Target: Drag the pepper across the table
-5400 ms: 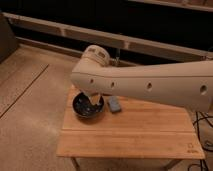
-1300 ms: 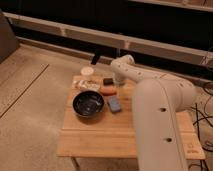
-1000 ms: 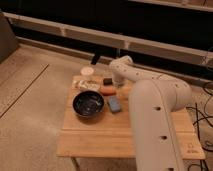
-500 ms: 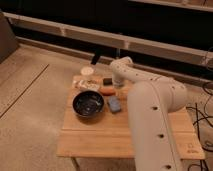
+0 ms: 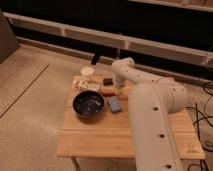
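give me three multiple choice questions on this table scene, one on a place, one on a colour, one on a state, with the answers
1. Where does the blue block lie?
A. on the table beside the bowl
B. inside the bowl
C. on the floor

2. What colour is the pepper?
A. green
B. yellow
C. orange-red

3. How is the gripper?
A. wide open, high above the table
B. shut, down at the pepper's end
C. out of view

Answers:
1 A: the block rests on the wood next to the dark bowl.
2 C: the pepper shows orange-red against the pale planks.
3 B: the arm reaches down to the pepper's end with the gripper shut.
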Robot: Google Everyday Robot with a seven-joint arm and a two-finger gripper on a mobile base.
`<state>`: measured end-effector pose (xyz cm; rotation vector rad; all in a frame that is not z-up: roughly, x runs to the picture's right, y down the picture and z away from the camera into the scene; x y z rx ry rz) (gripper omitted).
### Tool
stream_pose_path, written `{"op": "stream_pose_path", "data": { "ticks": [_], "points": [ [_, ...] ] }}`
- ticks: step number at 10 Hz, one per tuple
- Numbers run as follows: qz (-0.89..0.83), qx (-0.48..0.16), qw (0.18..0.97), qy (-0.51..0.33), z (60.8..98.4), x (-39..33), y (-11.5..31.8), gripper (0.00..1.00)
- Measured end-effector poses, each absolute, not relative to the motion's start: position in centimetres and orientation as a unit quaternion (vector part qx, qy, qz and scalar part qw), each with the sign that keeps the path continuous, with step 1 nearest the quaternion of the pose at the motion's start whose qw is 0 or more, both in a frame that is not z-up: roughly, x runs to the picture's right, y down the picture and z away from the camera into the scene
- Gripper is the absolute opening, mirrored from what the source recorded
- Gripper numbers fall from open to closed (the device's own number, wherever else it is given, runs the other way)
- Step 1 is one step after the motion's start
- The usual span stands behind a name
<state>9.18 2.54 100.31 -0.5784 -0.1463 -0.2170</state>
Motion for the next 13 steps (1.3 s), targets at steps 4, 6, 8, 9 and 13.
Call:
{"op": "stream_pose_path", "data": {
  "ticks": [4, 6, 8, 9, 13],
  "points": [
    [-0.113, -0.216, 0.968, -0.054, 98.3, 9.7, -3.9, 0.0],
    [-0.134, -0.148, 0.978, -0.061, 94.7, 7.8, -9.8, 0.0],
    [-0.148, -0.112, 0.98, -0.069, 92.2, 6.4, -12.5, 0.0],
    [-0.169, -0.093, 0.979, -0.074, 90.6, 4.9, -13.7, 0.0],
    [-0.244, -0.068, 0.965, -0.073, 88.0, -0.3, -14.0, 0.0]
  ]
}}
